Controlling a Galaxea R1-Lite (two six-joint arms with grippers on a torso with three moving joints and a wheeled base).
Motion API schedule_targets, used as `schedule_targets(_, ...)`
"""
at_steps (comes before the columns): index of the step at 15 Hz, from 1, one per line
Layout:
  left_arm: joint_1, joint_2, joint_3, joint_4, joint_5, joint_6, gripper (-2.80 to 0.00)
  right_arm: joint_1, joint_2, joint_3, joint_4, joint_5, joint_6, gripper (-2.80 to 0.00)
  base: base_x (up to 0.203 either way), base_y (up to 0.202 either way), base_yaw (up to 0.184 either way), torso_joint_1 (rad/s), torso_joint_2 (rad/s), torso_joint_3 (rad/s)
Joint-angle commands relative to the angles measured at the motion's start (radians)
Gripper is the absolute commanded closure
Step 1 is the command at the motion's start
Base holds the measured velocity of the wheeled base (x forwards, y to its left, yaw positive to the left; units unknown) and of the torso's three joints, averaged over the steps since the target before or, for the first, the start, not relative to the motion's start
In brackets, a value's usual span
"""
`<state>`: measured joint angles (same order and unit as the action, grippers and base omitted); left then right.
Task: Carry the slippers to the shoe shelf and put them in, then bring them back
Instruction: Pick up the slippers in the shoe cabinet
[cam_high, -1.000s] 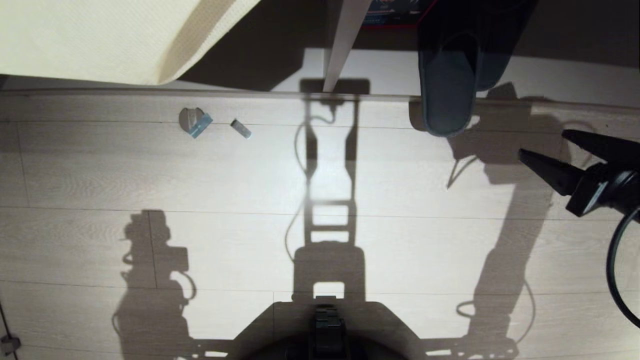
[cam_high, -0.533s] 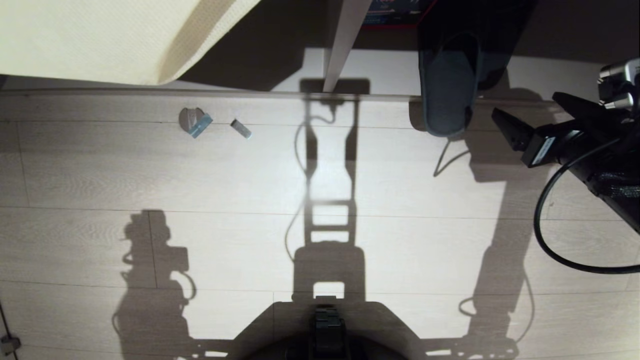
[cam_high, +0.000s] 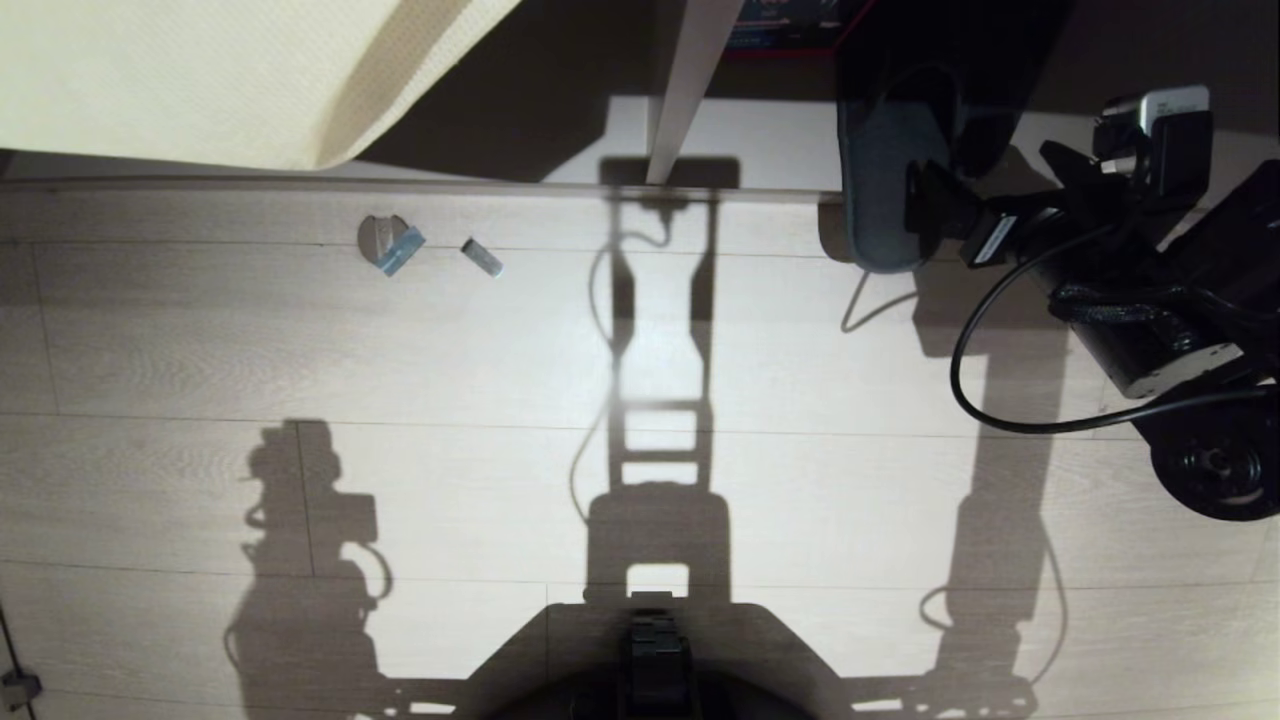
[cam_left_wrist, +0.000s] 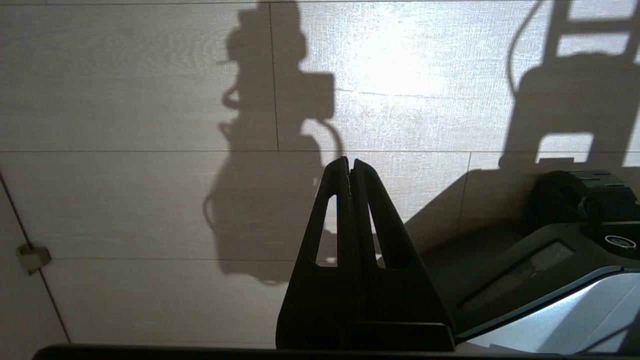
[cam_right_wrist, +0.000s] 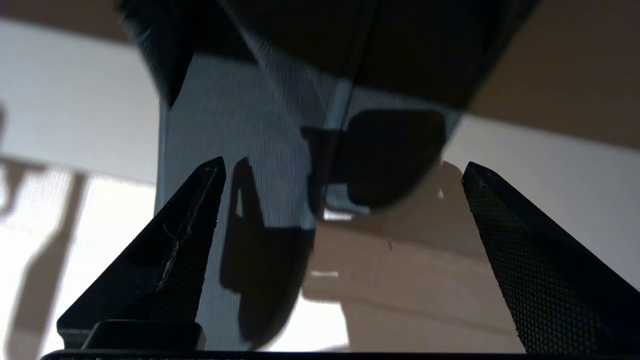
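The two grey-blue slippers (cam_high: 880, 150) lie side by side in the right compartment of the shoe shelf (cam_high: 780, 140), the left one's heel sticking out over its front edge onto the wooden floor. A pale vertical divider (cam_high: 690, 80) stands to their left. My right gripper (cam_high: 1000, 182) is open at the slippers' heels, with one finger over the left slipper's heel and the other to the right of the pair. In the right wrist view the slippers (cam_right_wrist: 240, 150) fill the space ahead of the open right gripper (cam_right_wrist: 342, 167). My left gripper (cam_left_wrist: 350, 162) is shut and empty, parked well above the floor beside the base.
A cream fabric (cam_high: 200, 70) hangs at the back left. Small bits of litter (cam_high: 390, 243) lie on the floor near the shelf edge. A red-edged box (cam_high: 790, 30) sits deep in the shelf. A black cable (cam_high: 1000, 400) loops off my right arm. My base (cam_high: 650, 650) is at the near edge.
My right arm has swung in from the right edge, forward and left to the slippers' heels, and its jaws have spread wider. The slippers and the left arm have not moved.
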<state>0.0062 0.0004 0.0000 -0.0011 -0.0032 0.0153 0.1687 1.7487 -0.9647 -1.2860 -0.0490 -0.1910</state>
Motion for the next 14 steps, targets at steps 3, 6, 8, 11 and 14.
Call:
schedule_targets(3, 0.000, 0.000, 0.000, 0.000, 0.003, -0.002, 0.00, 0.000, 0.104, -0.103, -0.003, 0.005, 0.011, -2.80, 0.000, 0.000, 0.000, 0.000, 0.00, 0.000)
schedule_targets(6, 0.000, 0.000, 0.000, 0.000, 0.003, -0.002, 0.00, -0.004, 0.115, -0.131, 0.023, 0.036, 0.045, -2.80, 0.000, 0.000, 0.000, 0.000, 0.00, 0.000)
schedule_targets(8, 0.000, 0.000, 0.000, 0.000, 0.002, -0.002, 0.00, -0.014, 0.098, -0.134, 0.080, 0.038, 0.045, -2.80, 0.000, 0.000, 0.000, 0.000, 0.00, 0.000)
schedule_targets(11, 0.001, 0.000, 0.000, 0.000, 0.002, -0.002, 0.00, -0.041, 0.060, -0.155, 0.122, 0.037, 0.044, -2.80, 0.000, 0.000, 0.000, 0.000, 0.00, 0.000)
schedule_targets(14, 0.000, 0.000, 0.000, -0.002, 0.002, -0.002, 0.00, -0.075, 0.035, -0.167, 0.182, 0.038, 0.043, -2.80, 0.000, 0.000, 0.000, 0.000, 0.00, 0.000)
